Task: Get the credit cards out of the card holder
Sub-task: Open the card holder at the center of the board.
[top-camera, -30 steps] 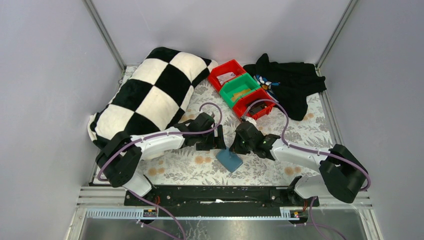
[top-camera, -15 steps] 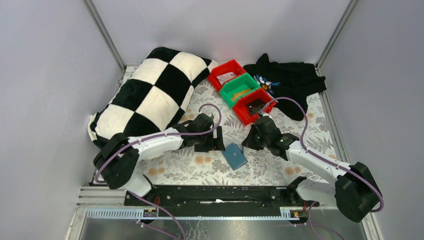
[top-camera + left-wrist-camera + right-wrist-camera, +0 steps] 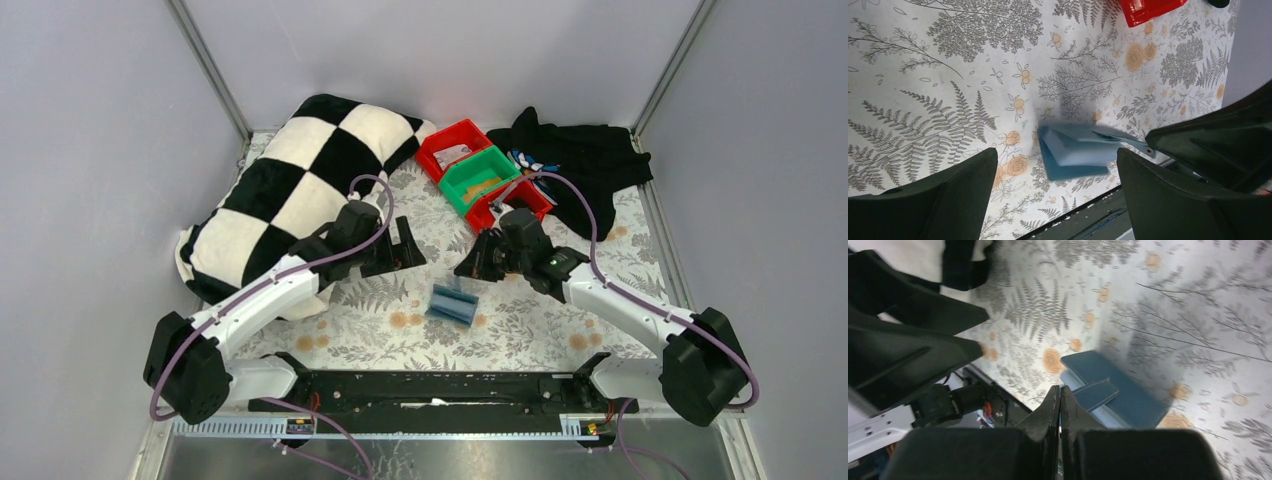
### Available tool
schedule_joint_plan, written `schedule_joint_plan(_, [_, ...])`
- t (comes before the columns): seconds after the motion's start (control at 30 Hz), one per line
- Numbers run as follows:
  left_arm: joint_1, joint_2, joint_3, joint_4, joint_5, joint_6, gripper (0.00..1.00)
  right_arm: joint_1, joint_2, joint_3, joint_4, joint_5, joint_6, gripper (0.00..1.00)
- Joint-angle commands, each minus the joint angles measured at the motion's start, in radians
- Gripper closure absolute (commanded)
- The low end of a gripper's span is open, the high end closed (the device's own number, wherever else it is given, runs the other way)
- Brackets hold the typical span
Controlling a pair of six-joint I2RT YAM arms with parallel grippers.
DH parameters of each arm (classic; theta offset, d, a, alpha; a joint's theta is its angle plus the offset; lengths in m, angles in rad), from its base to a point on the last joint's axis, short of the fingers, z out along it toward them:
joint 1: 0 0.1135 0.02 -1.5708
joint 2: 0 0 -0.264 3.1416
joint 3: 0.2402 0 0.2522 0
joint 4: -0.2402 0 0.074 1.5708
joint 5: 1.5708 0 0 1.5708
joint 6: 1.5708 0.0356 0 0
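The teal-blue card holder [image 3: 452,303] hangs above the floral cloth by its strap from my right gripper. It is partly open, with a pale layer showing between its panels [image 3: 1083,154]. No card shows apart from it. Its strap [image 3: 1096,393] runs up to my right gripper [image 3: 1060,389], whose jaws are pressed together on the strap's end. In the top view the right gripper [image 3: 468,270] hangs just beyond the holder. My left gripper [image 3: 400,258] is wide open and empty, up and to the left of the holder, which it frames in its own view [image 3: 1057,152].
A black-and-white checked pillow [image 3: 300,190] fills the far left. Red [image 3: 455,145], green [image 3: 480,178] and red [image 3: 510,205] bins stand at the back, beside a black cloth [image 3: 585,165]. The black base rail [image 3: 440,385] runs along the near edge.
The left arm has drawn back and up, away from the holder. The right gripper swung out right, then came back and up with the holder. The holder has risen and come open.
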Motion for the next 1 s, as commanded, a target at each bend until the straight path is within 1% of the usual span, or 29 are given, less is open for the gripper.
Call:
schedule_joint_plan(0.0, [0.012,-0.02,0.038,-0.049,-0.026,0.034,0.07,0.023,0.015,0.074,0.09,-0.083,0.017,1.0])
schedule_joint_plan(0.1, [0.012,-0.007,0.019,-0.028,0.015,0.021,0.07,0.024,0.013,0.071,0.097,-0.1,0.034,1.0])
schedule_joint_plan(0.17, [0.012,0.01,0.0,-0.004,0.049,0.015,0.07,0.023,0.004,0.058,0.128,-0.081,0.038,1.0])
schedule_joint_plan(0.3, [0.01,0.033,-0.011,0.017,0.074,0.011,0.06,0.017,-0.005,0.039,0.078,-0.026,0.03,1.0])
schedule_joint_plan(0.4, [0.005,0.052,-0.005,0.024,0.076,0.023,0.06,-0.017,-0.029,-0.007,0.072,-0.007,0.069,1.0])
schedule_joint_plan(0.47, [-0.011,0.074,0.005,0.024,0.074,0.035,0.06,-0.055,-0.047,-0.033,0.055,0.007,0.093,1.0])
schedule_joint_plan(0.57, [-0.047,0.122,0.02,0.023,0.064,0.042,0.06,-0.149,-0.061,-0.075,0.042,-0.007,0.12,1.0])
schedule_joint_plan(0.77, [-0.072,0.189,0.032,0.021,0.053,0.038,0.04,-0.304,-0.107,-0.156,-0.042,-0.004,0.093,1.0])
schedule_joint_plan(0.9, [-0.072,0.195,0.027,0.023,0.045,0.042,0.04,-0.361,-0.155,-0.181,-0.12,0.047,0.034,1.0])
schedule_joint_plan(0.97, [-0.073,0.2,0.031,0.023,0.043,0.044,0.03,-0.367,-0.173,-0.2,-0.166,0.083,0.009,1.0])
